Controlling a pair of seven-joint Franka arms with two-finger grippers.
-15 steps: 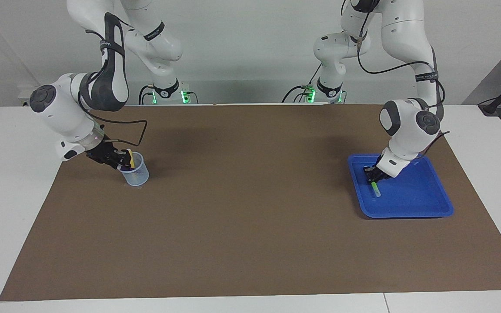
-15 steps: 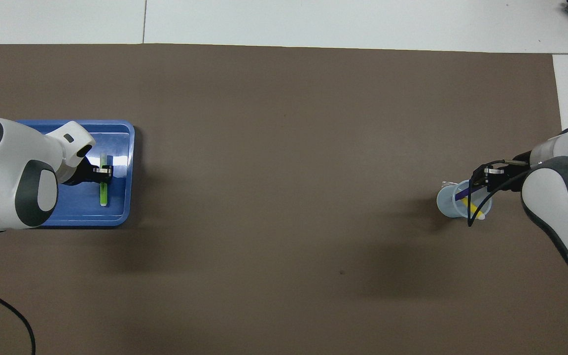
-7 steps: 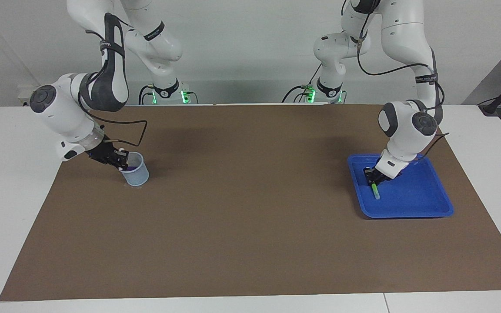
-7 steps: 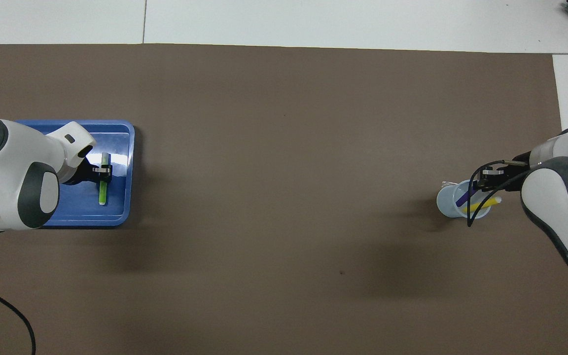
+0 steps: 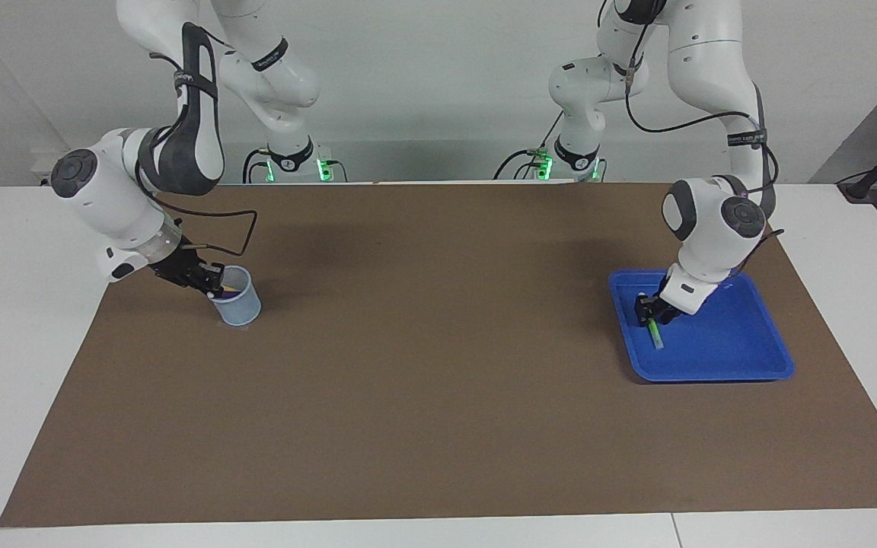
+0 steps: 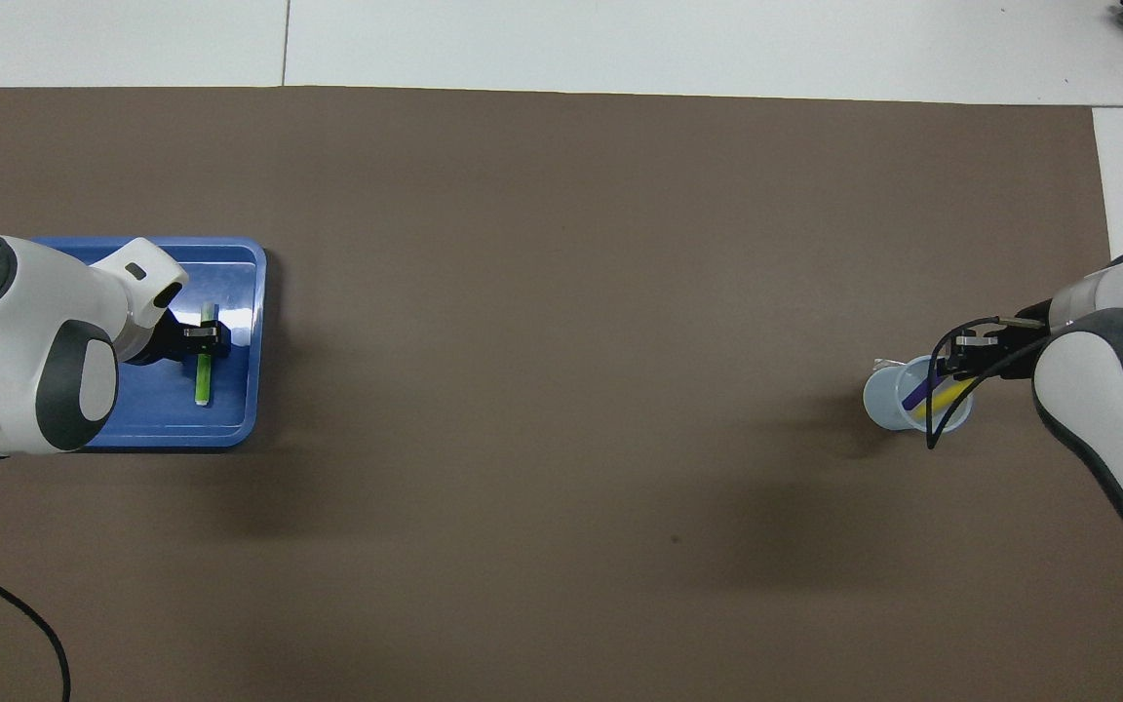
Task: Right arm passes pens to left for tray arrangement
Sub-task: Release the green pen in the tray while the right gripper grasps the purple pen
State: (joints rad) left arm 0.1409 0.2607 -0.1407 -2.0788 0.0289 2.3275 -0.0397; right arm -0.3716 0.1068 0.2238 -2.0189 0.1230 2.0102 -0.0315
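Right gripper [image 5: 214,283] at the rim of the cup [image 5: 240,307], fingertips together, apparently on the yellow pen [image 6: 944,400]; purple pen [image 6: 912,394] beside it in the cup; next, probably, lift clear for handover. Left gripper [image 5: 648,308] over the tray [image 5: 743,358], fingers' gap unreadable; green pen [image 5: 655,333] lies in the tray.

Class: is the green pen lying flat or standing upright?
Flat: the green pen lies lengthwise on the tray floor, under the left gripper.

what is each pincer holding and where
Cannot be told. The left pincer is over the middle of the green pen in the tray; the right pincer, shut, is by the pens in the cup.
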